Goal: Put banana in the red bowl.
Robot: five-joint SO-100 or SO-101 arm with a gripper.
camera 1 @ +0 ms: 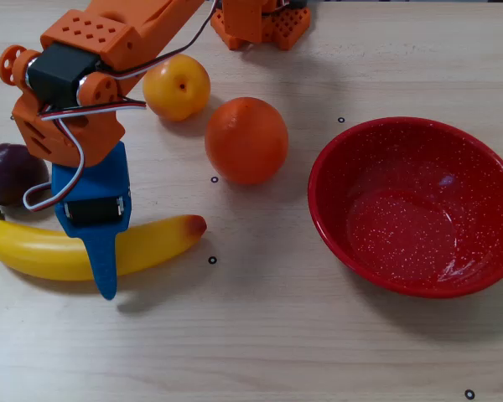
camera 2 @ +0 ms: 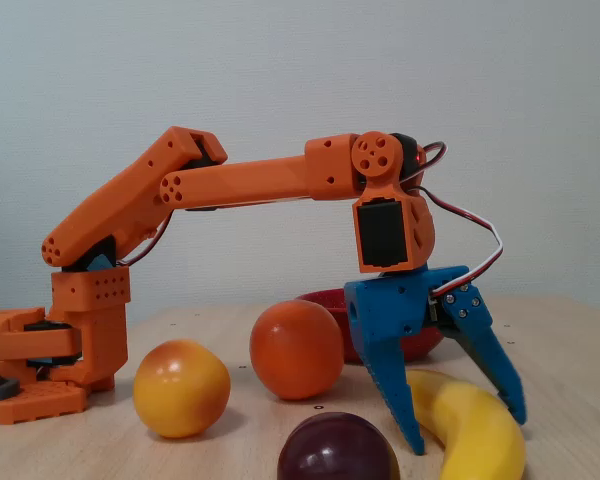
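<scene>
The yellow banana (camera 1: 42, 251) lies flat at the left of the overhead view, its reddish tip pointing toward the red bowl (camera 1: 377, 151). My blue gripper (camera 1: 96, 251) hangs open over the banana's middle. One finger (camera 1: 105, 272) crosses its near side, and the other is hidden under the gripper body. In the fixed view the gripper (camera 2: 467, 434) straddles the banana (camera 2: 480, 440) with its fingertips (camera 2: 412, 440) low by the table. Nothing is gripped. Only part of the red bowl (camera 2: 423, 345) shows behind the gripper.
A dark plum (camera 1: 10, 173) sits just beyond the banana's stem end, close to the gripper body. A peach (camera 1: 177, 87) and an orange (camera 1: 246, 140) lie between the arm's base (camera 1: 260, 21) and the bowl. In the fixed view the plum (camera 2: 338, 448) is nearest.
</scene>
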